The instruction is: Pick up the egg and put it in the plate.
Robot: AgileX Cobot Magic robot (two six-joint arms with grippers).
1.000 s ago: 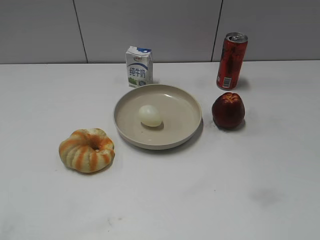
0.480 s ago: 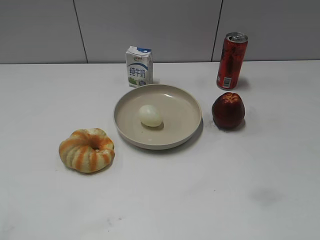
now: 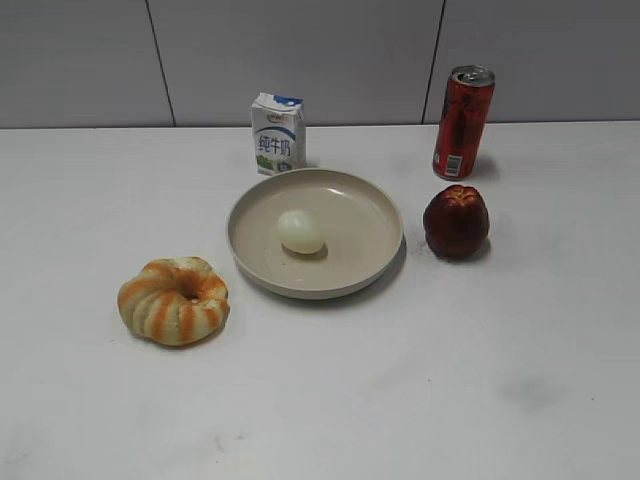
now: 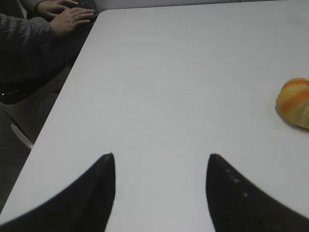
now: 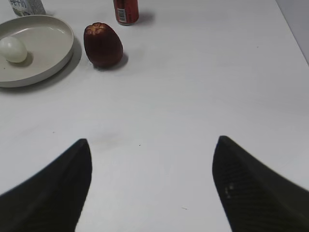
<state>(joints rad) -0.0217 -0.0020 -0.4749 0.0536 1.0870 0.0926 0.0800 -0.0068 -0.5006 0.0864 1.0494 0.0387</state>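
**Egg resting in the plate, both tools spread and empty**

Nearest, the left tool [image 4: 161,193] and the right tool [image 5: 152,186] hover over bare white surface [image 3: 400,400], jaws apart, gripping nothing. Farther in sits the striped bun [image 3: 173,300] at left. Beyond it the plate [image 3: 370,262] holds the egg [image 3: 300,231], left of its middle. The dark red fruit [image 3: 456,220] stands just beside the plate's right rim. Farthest back stand the milk carton [image 3: 277,133] and red can [image 3: 463,121].

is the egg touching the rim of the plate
No, the egg lies near the middle of the plate, with bare plate floor showing all around it.
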